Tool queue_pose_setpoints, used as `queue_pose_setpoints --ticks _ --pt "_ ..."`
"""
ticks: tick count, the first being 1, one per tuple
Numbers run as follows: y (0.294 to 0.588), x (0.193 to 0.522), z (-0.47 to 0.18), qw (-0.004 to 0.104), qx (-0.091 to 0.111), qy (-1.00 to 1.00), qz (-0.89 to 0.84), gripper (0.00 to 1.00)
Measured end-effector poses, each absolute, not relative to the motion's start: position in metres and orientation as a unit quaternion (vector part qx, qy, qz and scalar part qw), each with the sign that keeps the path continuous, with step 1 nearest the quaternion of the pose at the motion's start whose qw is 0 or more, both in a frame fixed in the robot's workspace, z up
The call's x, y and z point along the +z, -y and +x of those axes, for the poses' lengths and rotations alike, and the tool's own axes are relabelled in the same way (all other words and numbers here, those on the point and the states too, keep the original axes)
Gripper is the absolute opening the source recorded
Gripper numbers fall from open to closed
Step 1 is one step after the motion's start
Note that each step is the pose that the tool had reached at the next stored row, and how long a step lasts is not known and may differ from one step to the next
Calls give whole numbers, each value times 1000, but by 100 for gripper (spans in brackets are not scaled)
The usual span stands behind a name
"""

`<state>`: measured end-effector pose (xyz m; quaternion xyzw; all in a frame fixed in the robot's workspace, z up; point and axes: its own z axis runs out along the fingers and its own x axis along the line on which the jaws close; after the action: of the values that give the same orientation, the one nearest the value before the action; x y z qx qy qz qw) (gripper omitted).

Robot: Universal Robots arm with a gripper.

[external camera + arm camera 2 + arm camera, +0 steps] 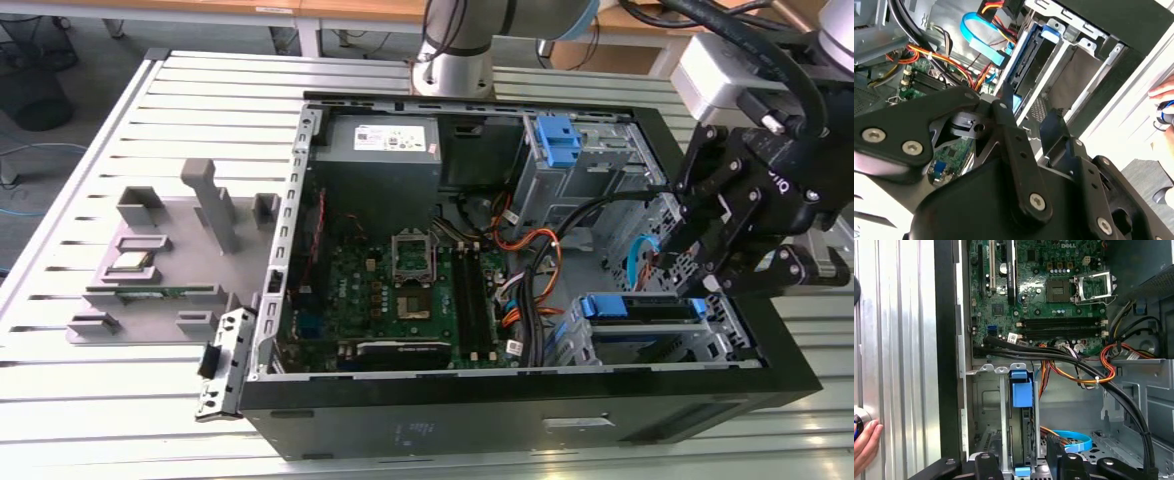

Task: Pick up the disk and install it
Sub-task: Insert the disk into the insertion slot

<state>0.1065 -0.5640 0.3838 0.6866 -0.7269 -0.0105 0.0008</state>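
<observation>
The disk (pixel 643 309), edge-on in its blue carrier bracket, sits in the lower drive bay at the front of the open computer case (pixel 534 400) on the exterior view's right. In the first wrist view the disk (pixel 1021 390) stands in the metal bay slot, blue tab toward the motherboard. My gripper (pixel 687 275) hangs just above that bay. Its black fingers (pixel 988 464) are spread apart on either side of the slot, nothing between them. In the second wrist view the disk (pixel 1030 55) lies beyond the open gripper (pixel 1028 112).
A grey power-supply box (pixel 380 140) and the motherboard (pixel 400 290) fill the case, with orange and black cables (pixel 534 250) crossing near the bay. Another blue carrier (pixel 557 140) sits in the upper bay. A grey fixture (pixel 147 260) stands on the slatted table. A person's hand (pixel 864 445) rests outside the case.
</observation>
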Motion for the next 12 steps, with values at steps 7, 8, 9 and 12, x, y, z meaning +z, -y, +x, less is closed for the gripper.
queue_pose_setpoints --ticks 7,8,9,12 --pt "564 375 106 1 -10 727 687 48" --pt "564 374 106 1 -10 727 687 48" --pt "564 374 105 0 -10 727 687 48" --pt "564 372 105 -1 -10 726 687 48"
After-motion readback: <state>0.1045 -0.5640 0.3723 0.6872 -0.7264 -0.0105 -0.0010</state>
